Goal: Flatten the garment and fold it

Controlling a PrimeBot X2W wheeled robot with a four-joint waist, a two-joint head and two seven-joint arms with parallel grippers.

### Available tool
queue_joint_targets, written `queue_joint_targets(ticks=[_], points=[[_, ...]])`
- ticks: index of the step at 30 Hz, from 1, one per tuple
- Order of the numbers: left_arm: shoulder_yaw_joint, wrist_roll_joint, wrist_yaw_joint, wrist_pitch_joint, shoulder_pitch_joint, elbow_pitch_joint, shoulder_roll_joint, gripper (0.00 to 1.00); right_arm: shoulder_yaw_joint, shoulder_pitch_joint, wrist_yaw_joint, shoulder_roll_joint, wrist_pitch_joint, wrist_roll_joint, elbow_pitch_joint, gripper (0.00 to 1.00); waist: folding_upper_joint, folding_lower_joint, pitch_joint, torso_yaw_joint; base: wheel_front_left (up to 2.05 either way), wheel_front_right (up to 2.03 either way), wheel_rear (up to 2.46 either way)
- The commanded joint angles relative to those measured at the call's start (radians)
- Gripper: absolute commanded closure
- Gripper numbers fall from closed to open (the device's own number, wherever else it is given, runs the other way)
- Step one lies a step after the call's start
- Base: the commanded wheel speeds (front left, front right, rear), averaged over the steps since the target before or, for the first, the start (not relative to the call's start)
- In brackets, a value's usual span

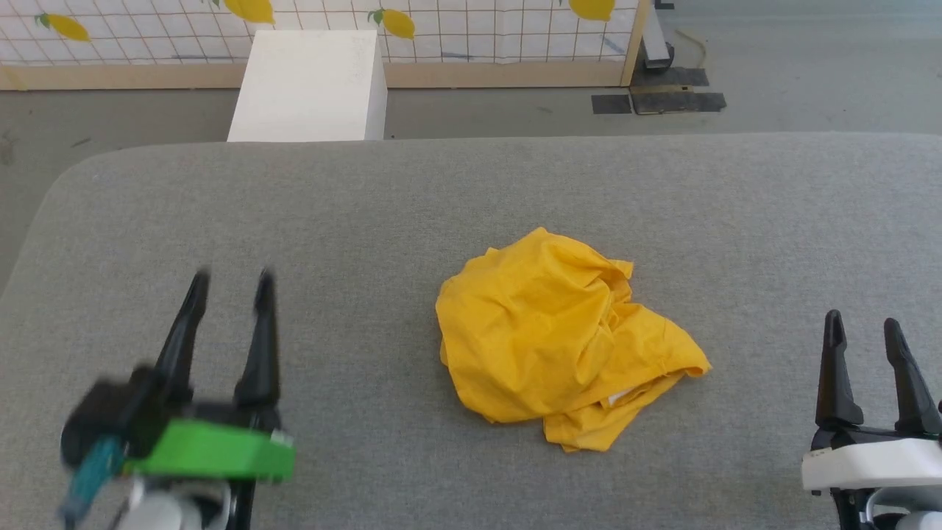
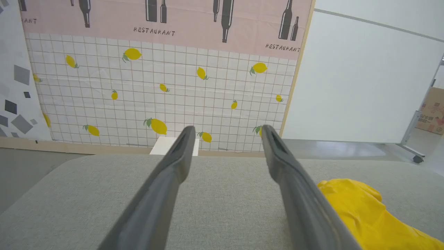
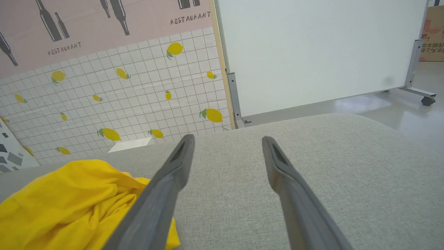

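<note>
"Garment (image 1: 559,338), that bright yellow soft T-shirt: where is it lying?"

"From my head camera, it sits as a crumpled heap near the middle of the grey cloth-covered table (image 1: 368,191), a little toward the table's right half. Only plain yellow shows, apart from a pale sliver under one fold. My left gripper (image 1: 232,278), with its long dark fingers, hangs over the table's near left part and looks blurred. My right gripper (image 1: 862,322) is at the table's near right edge. Both are well apart from the cloth."

"And from your left wrist?"

"My two fingers are spread with nothing between them and bare table beneath. The garment (image 2: 364,208) lies off past my right-hand finger."

"Your right wrist?"

"It's the same there: the fingers are parted and hold nothing. The garment (image 3: 69,194) is bunched on the other side, and its nearest fold is partly hidden behind my left-hand finger."

"So which step are you on?"

"I'd say the very start, with flattening not yet begun. Next I think both arms must close in on the heap from either side. Each needs to find a true edge, a hem or a shoulder, and pinch a single layer. Then they can draw the cloth apart across the table. With the folds this tangled, I can't tell which edge is which."
</note>
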Motion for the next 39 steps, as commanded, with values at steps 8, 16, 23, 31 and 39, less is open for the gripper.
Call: queue_joint_targets(ticks=[8,16,23,31,39], points=[[0.228,0.159,-0.155,-0.005,0.206,-0.006,-0.233,0.0,0.011,0.036,-0.002,0.0,-0.006,-0.012,0.004,0.0,0.0,0.0,-0.029,0.019,0.0,0.0,0.0],[0.296,0.231,-0.22,-0.005,0.197,0.006,-0.292,0.0,0.061,0.017,-0.002,0.0,-0.006,-0.063,0.013,0.0,0.0,0.0,-0.034,0.034,0.0,0.0,0.0],[0.305,0.232,-0.232,-0.005,0.188,0.013,-0.305,0.0,0.121,-0.077,-0.002,0.0,0.188,-0.126,0.067,0.0,0.0,0.0,-0.007,0.028,0.0,0.0,0.0],[0.275,0.219,-0.235,-0.005,0.162,0.027,-0.306,0.0,0.147,-0.177,-0.002,0.0,0.569,-0.191,0.101,0.0,0.0,0.0,0.032,0.047,0.0,0.0,0.0],[0.24,0.195,-0.235,-0.005,0.136,0.053,-0.281,0.0,0.194,-0.219,-0.002,-0.029,0.788,-0.148,0.174,0.0,0.0,0.0,0.053,0.092,0.0,0.0,0.0]])
